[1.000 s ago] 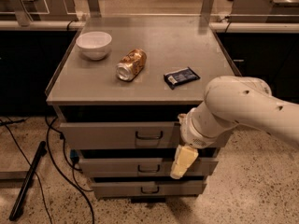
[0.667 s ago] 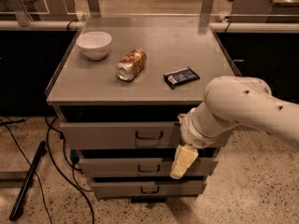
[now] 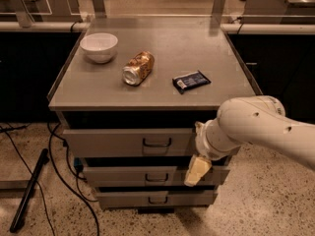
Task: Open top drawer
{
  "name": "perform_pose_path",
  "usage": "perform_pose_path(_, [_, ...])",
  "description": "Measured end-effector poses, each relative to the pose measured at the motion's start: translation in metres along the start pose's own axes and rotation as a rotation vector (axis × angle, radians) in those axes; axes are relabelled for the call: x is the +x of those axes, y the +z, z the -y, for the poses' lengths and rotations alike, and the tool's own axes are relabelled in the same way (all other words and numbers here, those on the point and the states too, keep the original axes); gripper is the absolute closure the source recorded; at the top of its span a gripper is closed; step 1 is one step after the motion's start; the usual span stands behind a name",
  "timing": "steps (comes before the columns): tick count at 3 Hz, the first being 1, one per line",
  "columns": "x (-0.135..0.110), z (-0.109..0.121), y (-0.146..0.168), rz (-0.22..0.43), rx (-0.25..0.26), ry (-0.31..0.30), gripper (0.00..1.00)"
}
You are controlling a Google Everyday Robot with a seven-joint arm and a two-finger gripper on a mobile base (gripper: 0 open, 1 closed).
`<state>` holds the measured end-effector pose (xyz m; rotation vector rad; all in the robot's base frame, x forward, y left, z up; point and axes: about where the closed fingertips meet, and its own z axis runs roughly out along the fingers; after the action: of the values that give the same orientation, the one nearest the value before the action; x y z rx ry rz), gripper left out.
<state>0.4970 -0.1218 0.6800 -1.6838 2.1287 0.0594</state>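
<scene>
The top drawer [image 3: 113, 142] is the widest grey metal front under the cabinet's top, with a small dark loop handle [image 3: 156, 142] at its centre. A dark gap shows above it. My gripper [image 3: 198, 156] is at the end of the white arm, right of the handle, in front of the right end of the top and middle drawer fronts. It hides that part of them. It holds nothing that I can see.
On the cabinet top [image 3: 162, 87] are a white bowl [image 3: 99, 46], a can on its side [image 3: 138, 68] and a dark snack packet [image 3: 191, 81]. Two narrower drawers [image 3: 128, 176] sit below. Cables and a dark rod [image 3: 29, 191] lie on the floor at left.
</scene>
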Motion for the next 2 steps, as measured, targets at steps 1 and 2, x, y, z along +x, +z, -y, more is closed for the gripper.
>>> perform_pose_path(1, [0.004, 0.011, 0.013, -0.008, 0.027, -0.007, 0.00])
perform_pose_path(2, [-0.002, 0.023, 0.019, -0.026, 0.043, -0.034, 0.00])
